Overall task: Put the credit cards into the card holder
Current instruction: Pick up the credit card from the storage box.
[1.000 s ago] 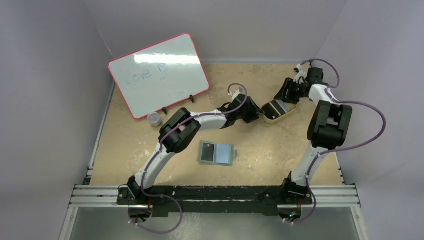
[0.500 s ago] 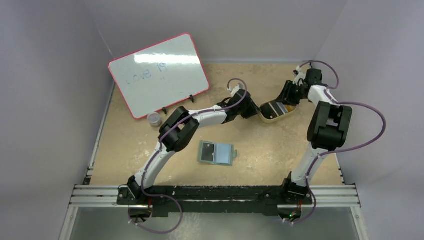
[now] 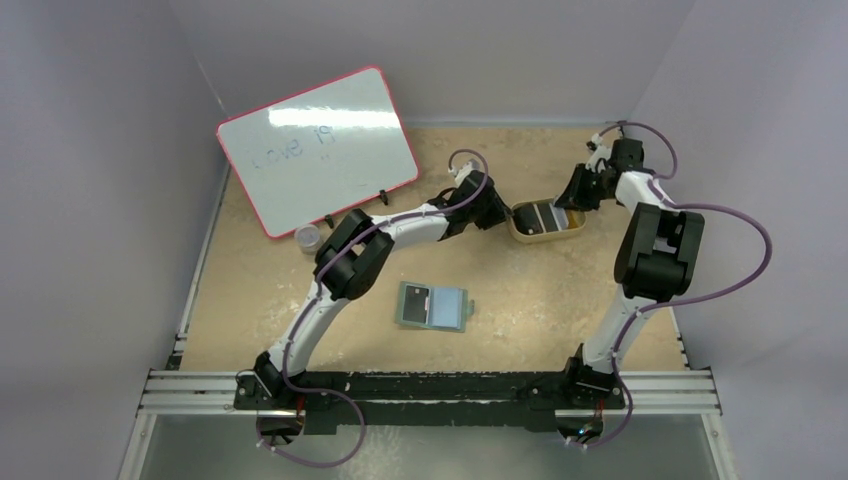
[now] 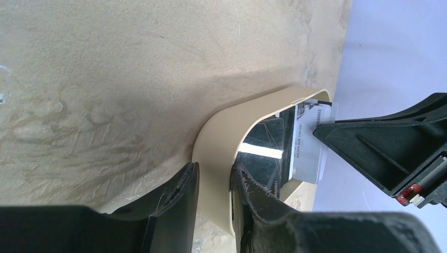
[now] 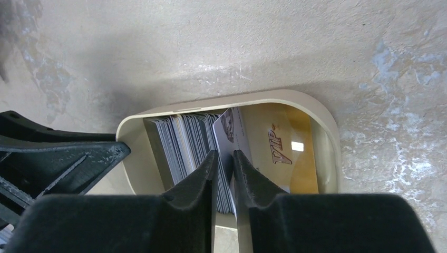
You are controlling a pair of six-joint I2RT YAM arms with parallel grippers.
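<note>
Left gripper is pinching the rounded wall of the tan tray, one black finger sitting outside the rim and one inside. The tray is looking like smooth, matte plastic with rounded corners, and it is resting on the mottled sandy bench right of centre, toward the back. Right gripper is reaching into the tray from the opposite end, its fingers closing tight on the edge of a pale card that is standing upright. Beside it the credit cards are fanning out as a grey-silver stack, thin and glossy. A gold card is lying flat on the tray floor, showing "VIP" in slanted letters (the small print line on the pale card is too fine to read). The card holder is lying open on the bench well apart from the tray, grey-green at one end and light blue inside. A pink-framed whiteboard is leaning at the far left, carrying faint writing that is reading roughly as "Love".
</note>
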